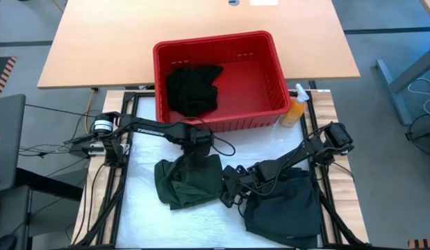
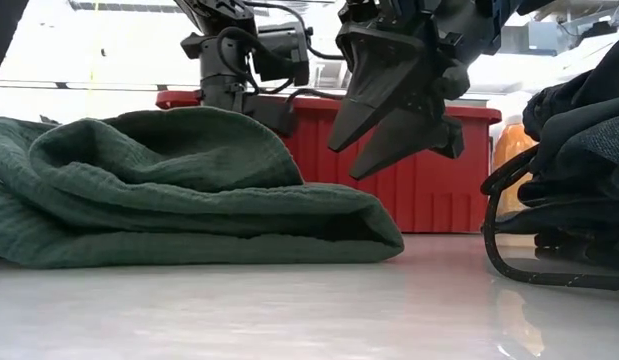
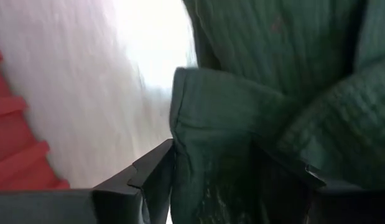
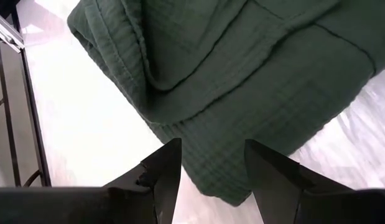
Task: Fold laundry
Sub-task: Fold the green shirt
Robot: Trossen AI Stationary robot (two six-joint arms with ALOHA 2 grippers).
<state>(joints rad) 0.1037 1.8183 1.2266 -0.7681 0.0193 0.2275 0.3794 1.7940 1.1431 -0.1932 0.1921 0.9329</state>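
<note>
High view: left tool (image 1: 194,154) open around green shirt (image 1: 188,182), right tool (image 1: 228,186) apart, red basket (image 1: 270,90) behind.

green garment (image 1: 188,182) mid-table — red basket (image 1: 270,90) behind

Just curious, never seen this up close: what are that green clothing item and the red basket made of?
The green garment looks like soft woven cotton, matte, with a fine crinkled rib texture and stitched hems. The red basket looks like hard moulded plastic, slightly glossy, with slotted walls.

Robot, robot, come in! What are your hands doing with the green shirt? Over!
Left gripper open around green shirt. Right gripper open, hovering over its edge. Nothing in the way.
</note>
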